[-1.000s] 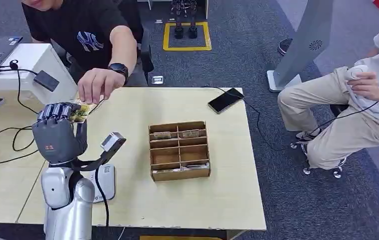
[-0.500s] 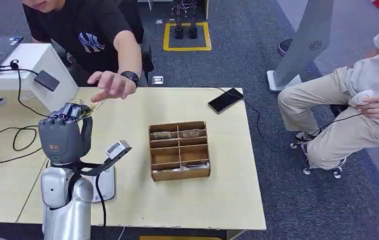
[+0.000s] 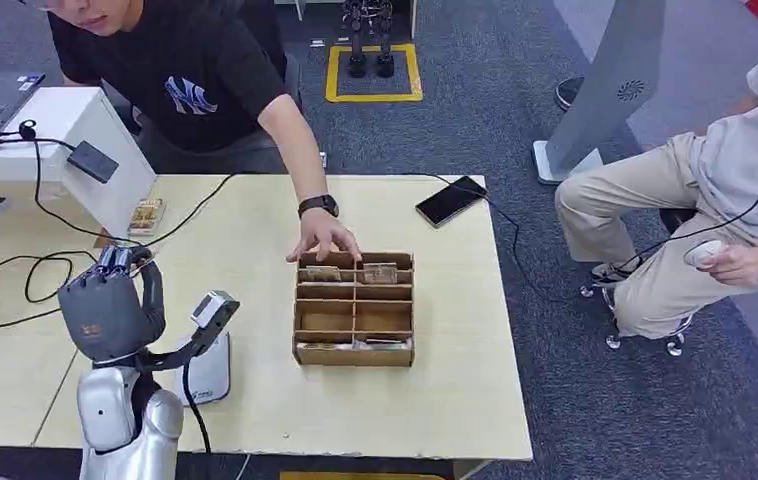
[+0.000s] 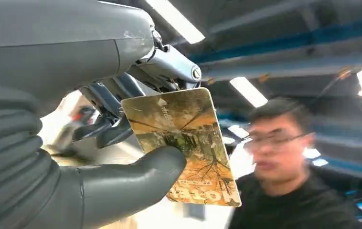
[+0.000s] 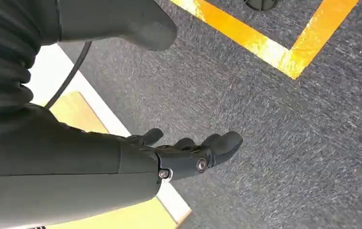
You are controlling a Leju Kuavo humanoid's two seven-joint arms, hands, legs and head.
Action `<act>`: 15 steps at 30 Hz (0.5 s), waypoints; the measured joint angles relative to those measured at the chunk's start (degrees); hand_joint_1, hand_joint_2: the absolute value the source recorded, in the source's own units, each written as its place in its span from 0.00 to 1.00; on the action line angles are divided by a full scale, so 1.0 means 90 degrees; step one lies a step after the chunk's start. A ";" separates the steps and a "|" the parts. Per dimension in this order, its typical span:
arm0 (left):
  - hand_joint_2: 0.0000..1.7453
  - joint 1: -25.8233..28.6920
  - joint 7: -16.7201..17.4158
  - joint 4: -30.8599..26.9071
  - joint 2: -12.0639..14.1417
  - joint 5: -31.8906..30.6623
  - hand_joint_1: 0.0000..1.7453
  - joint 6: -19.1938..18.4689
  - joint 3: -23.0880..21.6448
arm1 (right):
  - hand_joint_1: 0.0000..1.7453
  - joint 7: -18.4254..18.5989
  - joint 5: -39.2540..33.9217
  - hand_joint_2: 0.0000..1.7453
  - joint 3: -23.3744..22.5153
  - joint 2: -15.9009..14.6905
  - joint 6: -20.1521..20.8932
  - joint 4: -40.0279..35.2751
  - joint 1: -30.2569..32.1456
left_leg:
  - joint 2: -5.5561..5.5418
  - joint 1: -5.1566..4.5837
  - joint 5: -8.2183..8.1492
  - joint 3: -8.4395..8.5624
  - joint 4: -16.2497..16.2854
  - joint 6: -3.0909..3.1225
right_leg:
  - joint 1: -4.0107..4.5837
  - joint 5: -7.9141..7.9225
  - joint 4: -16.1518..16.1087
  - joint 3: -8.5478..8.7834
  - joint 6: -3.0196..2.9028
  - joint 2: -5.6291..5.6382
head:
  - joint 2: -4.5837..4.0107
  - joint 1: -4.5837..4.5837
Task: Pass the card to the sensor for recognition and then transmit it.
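head view: the left hand [image 3: 107, 308] is raised over the table [image 3: 255, 215], well to the left of the box [image 3: 355, 306], its fingers curled around the card [image 3: 125, 257]. in the left wrist view the thumb [image 4: 136, 179] presses the card [image 4: 185, 143] against the darker fingers [image 4: 117, 121], so the card stands clamped in the hand, its printed face toward the camera. a white sensor [image 3: 205, 368] lies flat on the table just below and right of that hand, between it and the box. a person's hand [image 3: 323, 238] rests on the far rim of the box, which has cards in several compartments. a phone [image 3: 451, 200] lies beyond the box to its right. in the right wrist view the right hand [image 5: 184, 155] hangs over grey carpet beside the table's edge, fingers loosely apart and holding nothing.
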 joint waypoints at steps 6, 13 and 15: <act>1.00 0.0266 0.0769 0.0316 0.0112 -0.0029 1.00 0.0000 -0.0051 | 0.00 0.0000 -0.0058 1.00 -0.0095 0.0000 -0.0007 0.0000 0.0001 | -0.0002 0.0000 0.0000 0.0000 0.0000 0.0000 | 0.0000 0.0000 0.0000 -0.0001 0.0000 -0.0004 | 0.0000 0.0000; 1.00 0.0316 0.0887 0.0840 0.0209 -0.0034 1.00 0.0000 -0.0080 | 0.00 -0.0036 -0.0233 1.00 -0.0095 0.0002 -0.0036 0.0000 0.0000 | -0.0002 0.0000 0.0001 -0.0001 0.0000 0.0000 | 0.0000 0.0000 0.0000 0.0000 0.0000 -0.0005 | 0.0000 0.0000; 1.00 0.0319 0.0890 0.0906 0.0224 -0.0034 1.00 0.0000 -0.0085 | 0.00 -0.0036 -0.0233 1.00 -0.0095 0.0002 -0.0036 0.0000 0.0000 | -0.0002 0.0000 0.0001 -0.0001 0.0000 0.0000 | 0.0000 0.0000 0.0000 0.0000 0.0000 -0.0005 | 0.0000 0.0000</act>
